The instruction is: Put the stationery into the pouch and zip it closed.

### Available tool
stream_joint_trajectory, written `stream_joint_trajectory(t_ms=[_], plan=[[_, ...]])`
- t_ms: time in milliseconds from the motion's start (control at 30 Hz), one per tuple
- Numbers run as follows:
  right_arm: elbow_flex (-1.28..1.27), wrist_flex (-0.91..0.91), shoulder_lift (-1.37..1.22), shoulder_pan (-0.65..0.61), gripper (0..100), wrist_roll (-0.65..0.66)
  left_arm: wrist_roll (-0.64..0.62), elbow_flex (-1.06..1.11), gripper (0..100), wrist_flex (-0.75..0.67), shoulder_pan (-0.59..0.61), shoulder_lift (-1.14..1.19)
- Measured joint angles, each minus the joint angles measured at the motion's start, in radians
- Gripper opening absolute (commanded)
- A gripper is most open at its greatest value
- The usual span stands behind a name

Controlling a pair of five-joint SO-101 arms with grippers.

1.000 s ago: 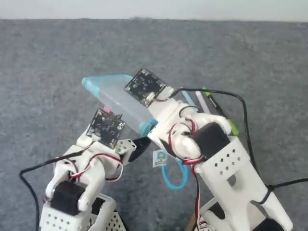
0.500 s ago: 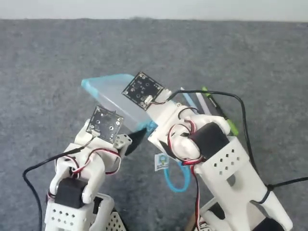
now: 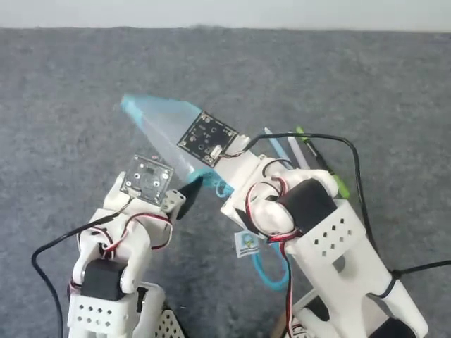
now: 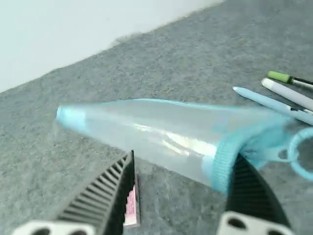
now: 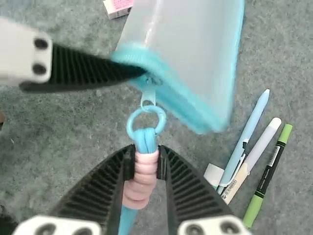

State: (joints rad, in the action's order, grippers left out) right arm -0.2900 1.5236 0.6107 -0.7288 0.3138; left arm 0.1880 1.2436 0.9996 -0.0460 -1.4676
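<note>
Three pens lie side by side on the grey surface (image 3: 70, 84) right of the pouch: a light-blue pen (image 5: 247, 137) nearest it, then a white pen (image 5: 257, 149), then a green pen (image 5: 266, 174). A small pink-and-white eraser (image 5: 117, 7) lies on the surface left of the pouch, close by the left arm's finger. A paper tag (image 3: 248, 243) hangs on the cord near the right arm.

The translucent pouch (image 3: 162, 130), trimmed in light blue, slants from the far left toward the middle, and its near end is between the two arms. The left gripper (image 4: 185, 164) is spread wide with that end between its fingers. One black finger (image 5: 73, 68) touches the blue trim beside the zipper. The right gripper (image 5: 145, 152) is clenched on the pull cord (image 5: 142, 181), pinching its pink ribbed sleeve just below the blue ring on the zipper tab.
</note>
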Motion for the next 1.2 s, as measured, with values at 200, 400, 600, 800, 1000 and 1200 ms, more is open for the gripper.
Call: stream_joint_trajectory(t_ms=[200,400,600,800,1000,1200], plan=[[-0.058,0.000,0.034,0.000,0.6,0.031,-0.023,0.000,28,-0.008,0.018,0.000],[-0.087,-0.002,0.126,-0.021,0.6,0.041,-0.034,0.061,28,-0.086,0.017,0.000],[-0.092,0.009,0.163,-0.132,0.6,0.046,-0.043,0.114,28,-0.132,0.031,0.011],[-0.092,0.009,0.163,-0.195,0.6,0.046,-0.081,0.115,28,-0.132,0.012,0.011],[-0.198,-0.049,0.163,-0.196,0.6,0.046,-0.083,0.127,21,-0.132,-0.014,0.009],[-0.460,-0.242,0.163,-0.183,0.6,-0.031,-0.091,0.127,15,-0.132,-0.018,0.009]])
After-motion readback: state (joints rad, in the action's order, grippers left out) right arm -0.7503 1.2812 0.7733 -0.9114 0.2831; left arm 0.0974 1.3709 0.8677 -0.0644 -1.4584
